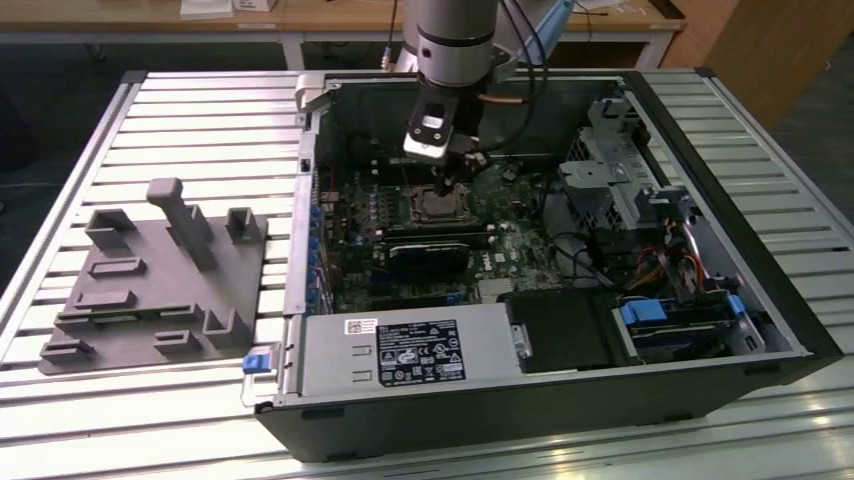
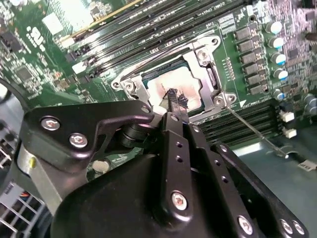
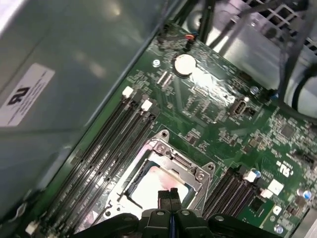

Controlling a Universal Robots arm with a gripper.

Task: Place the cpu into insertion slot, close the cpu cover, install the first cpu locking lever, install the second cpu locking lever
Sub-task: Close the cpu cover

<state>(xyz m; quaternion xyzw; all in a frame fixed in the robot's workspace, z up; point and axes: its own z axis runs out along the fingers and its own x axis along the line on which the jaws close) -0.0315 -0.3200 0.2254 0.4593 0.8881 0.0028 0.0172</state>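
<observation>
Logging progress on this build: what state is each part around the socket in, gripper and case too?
cpu: seated, under the cover.
cover: down, framing the cpu.
lever: sticking out past the cover's corner.
gripper: shut, empty, tips over the cpu.
case: open, lying on its side.

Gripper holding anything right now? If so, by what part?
Nothing held. The gripper is shut with nothing in it, its tip just over the cpu, which lies under the cover.

No print reads clearly on the power-supply label (image 1: pixel 414 352) or case sticker (image 3: pixel 27 94).
</observation>
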